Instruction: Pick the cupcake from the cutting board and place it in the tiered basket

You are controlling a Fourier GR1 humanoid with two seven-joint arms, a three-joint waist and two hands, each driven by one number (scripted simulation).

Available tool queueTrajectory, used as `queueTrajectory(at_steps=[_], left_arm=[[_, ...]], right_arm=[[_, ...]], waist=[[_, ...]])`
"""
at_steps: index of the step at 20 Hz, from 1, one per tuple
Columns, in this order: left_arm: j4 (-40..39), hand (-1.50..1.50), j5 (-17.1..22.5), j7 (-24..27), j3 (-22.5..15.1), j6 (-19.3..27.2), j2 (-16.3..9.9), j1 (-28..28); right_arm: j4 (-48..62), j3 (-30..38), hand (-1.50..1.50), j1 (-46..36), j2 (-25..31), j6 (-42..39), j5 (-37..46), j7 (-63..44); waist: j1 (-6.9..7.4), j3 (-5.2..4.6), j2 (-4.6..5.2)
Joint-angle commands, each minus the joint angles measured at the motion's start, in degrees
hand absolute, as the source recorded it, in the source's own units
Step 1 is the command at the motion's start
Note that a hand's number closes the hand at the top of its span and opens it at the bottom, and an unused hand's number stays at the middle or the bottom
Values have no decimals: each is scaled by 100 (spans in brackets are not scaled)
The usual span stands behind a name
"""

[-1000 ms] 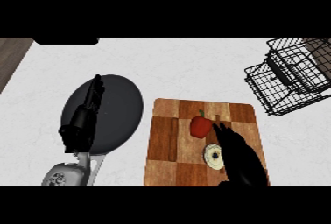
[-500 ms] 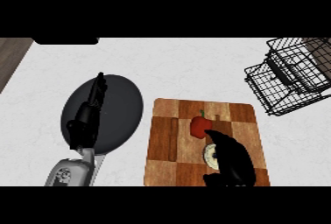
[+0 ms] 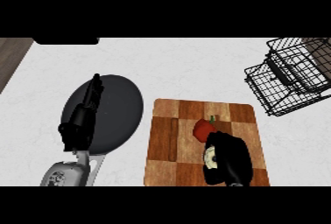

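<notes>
The cupcake shows as a pale round sliver on the wooden cutting board, near its front right part. My right hand lies over it with fingers curled round it, hiding most of it. The black wire tiered basket stands at the far right, well beyond the board's corner. At the left, my left hand rests open over a dark round plate, its fingers straight and pointing away.
A red pepper-like item with a green stem lies on the board just beyond my right hand. A dark strip runs along the board's left side. White counter lies between board and basket. A brown edge shows far left.
My right hand has moved left and curled over the cupcake, which showed more fully before. The left hand has shifted slightly away over the plate.
</notes>
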State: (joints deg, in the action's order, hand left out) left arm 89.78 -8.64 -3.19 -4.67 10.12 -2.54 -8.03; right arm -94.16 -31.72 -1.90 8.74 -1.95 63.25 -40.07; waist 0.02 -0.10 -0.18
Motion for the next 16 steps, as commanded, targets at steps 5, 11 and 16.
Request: queueTrajectory(at_steps=[5,11,16], left_arm=[[177,0,-119,-295,-77,70,68,-151],[-384,0,77,361,242,-94,-97,-71],[34,0,47,145,123,-115,-71,139]], right_arm=[[36,208,150,201,1766,-691,-122,1467],[-47,1043,150,49,3079,-819,-477,2732],[-966,2048,150,532,3641,-723,-891,2964]], waist=[[-33,14,17],[-44,7,22],[-68,7,0]])
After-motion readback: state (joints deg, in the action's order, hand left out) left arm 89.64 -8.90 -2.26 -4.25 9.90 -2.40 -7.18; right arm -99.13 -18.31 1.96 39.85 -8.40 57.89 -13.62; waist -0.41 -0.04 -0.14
